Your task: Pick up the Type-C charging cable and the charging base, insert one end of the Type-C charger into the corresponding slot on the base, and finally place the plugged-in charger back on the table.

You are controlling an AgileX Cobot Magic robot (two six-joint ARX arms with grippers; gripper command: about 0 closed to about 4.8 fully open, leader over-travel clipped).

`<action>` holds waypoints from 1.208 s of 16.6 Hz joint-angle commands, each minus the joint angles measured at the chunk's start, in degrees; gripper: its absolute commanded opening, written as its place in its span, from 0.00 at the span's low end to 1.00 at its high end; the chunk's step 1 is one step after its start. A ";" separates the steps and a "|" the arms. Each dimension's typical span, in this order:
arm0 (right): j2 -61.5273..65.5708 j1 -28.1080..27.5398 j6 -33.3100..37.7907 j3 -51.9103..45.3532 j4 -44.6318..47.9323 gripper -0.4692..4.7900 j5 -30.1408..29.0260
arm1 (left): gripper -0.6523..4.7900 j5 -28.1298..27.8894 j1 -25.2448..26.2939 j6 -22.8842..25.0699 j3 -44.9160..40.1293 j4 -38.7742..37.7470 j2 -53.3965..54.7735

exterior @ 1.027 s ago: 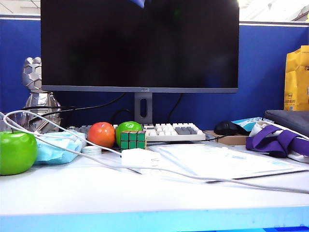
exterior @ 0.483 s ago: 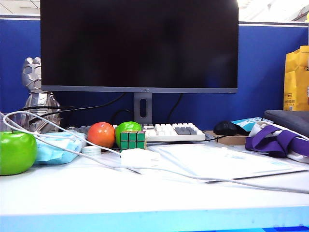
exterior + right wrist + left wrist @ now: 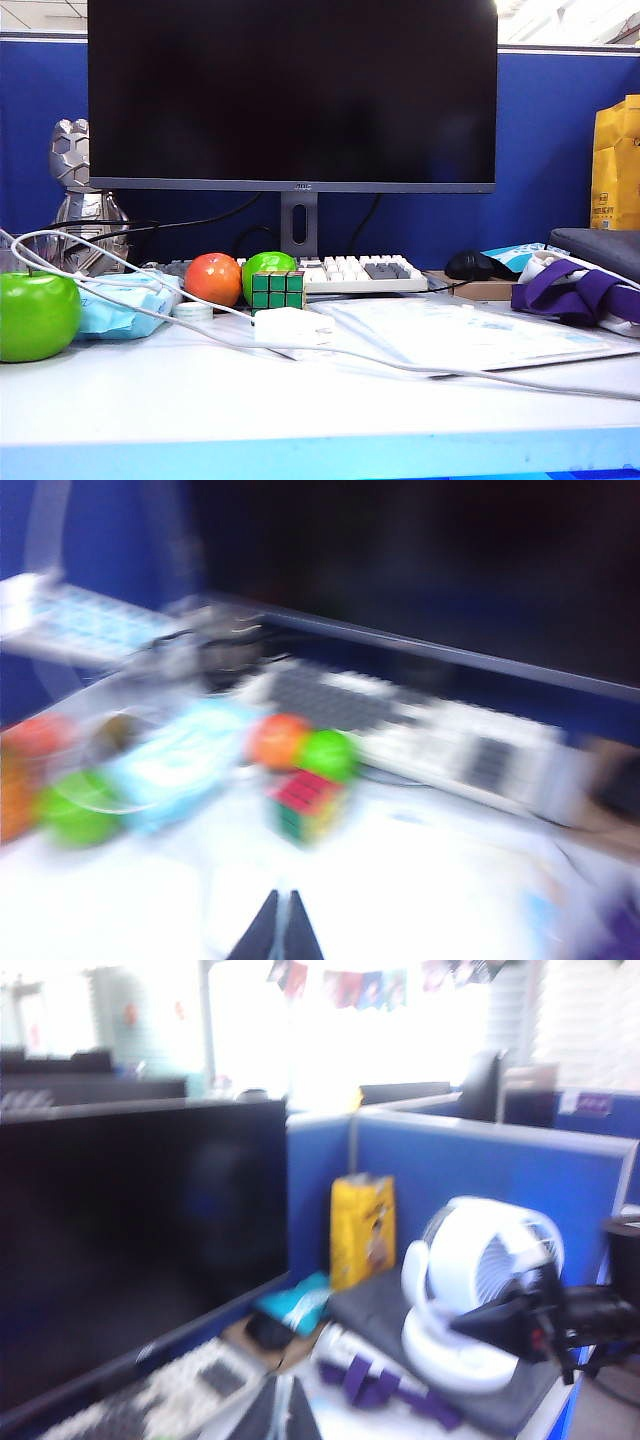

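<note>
The charging base (image 3: 291,326), a small white block, lies on the table (image 3: 200,400) in front of the Rubik's cube (image 3: 277,290). The thin white Type-C charging cable (image 3: 470,378) loops in from the far left, reaches the base and trails off to the right. I cannot tell whether its end sits in the base. Neither arm shows in the exterior view. My left gripper (image 3: 283,1388) is shut and empty, up in the air facing the desk's right end. My right gripper (image 3: 281,898) is shut and empty above the blurred white tabletop near the cube (image 3: 305,805).
A big monitor (image 3: 290,95) and a keyboard (image 3: 360,272) stand behind. A green apple (image 3: 36,315), a blue packet (image 3: 125,300), a red apple (image 3: 212,279) and a second green one (image 3: 265,267) sit at the left. Papers (image 3: 460,335), a mouse (image 3: 475,265), a purple strap (image 3: 570,295) and a white fan (image 3: 480,1290) sit at the right.
A bluish part at the top edge above the monitor has left the exterior view. The base, the cable and the other things on the table lie as before.
</note>
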 commanded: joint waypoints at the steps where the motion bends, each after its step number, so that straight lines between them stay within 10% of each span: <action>1: -11.04 0.00 1.92 -14.03 2.32 0.08 13.40 | 0.15 -2.05 0.00 0.46 0.04 -6.03 -1.44; 9: -35.10 0.00 7.50 -44.57 -0.07 0.08 14.32 | 0.15 1.16 0.00 0.44 -0.90 -12.50 -1.49; 14: -38.69 -0.02 7.45 -45.22 2.14 0.08 14.53 | 0.15 2.38 0.00 0.44 -7.02 -10.25 -1.53; 20: -38.69 -0.02 7.45 -45.22 2.03 0.08 14.53 | 0.15 7.34 0.00 -0.35 -38.32 21.05 -1.62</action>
